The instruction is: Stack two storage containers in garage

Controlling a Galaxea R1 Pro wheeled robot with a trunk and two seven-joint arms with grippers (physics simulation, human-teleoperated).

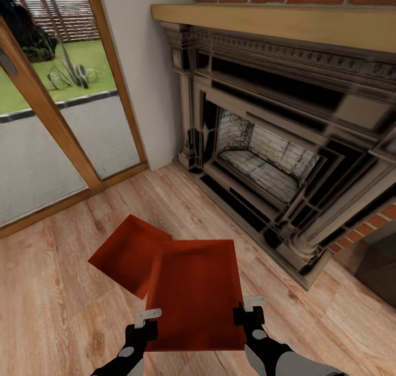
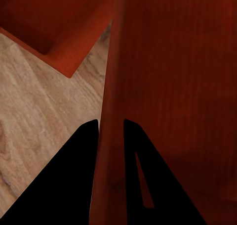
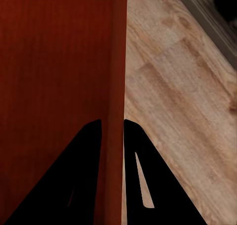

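On the light wood plank floor (image 1: pixel 49 288) of the living room, before the dark fireplace (image 1: pixel 275 145) and beside the wood-framed glass doors (image 1: pixel 49 117), sits one of 2 red-orange containers. The near container (image 1: pixel 198 293) is held up off the floor straight ahead, with both grippers on it. The left gripper (image 1: pixel 147 316) has its 2 fingers closed tight astride the left wall, and the right gripper (image 1: pixel 248 304) pinches the right wall the same way. The far container (image 1: pixel 129 252), turned at an angle, sits just beyond on the left.
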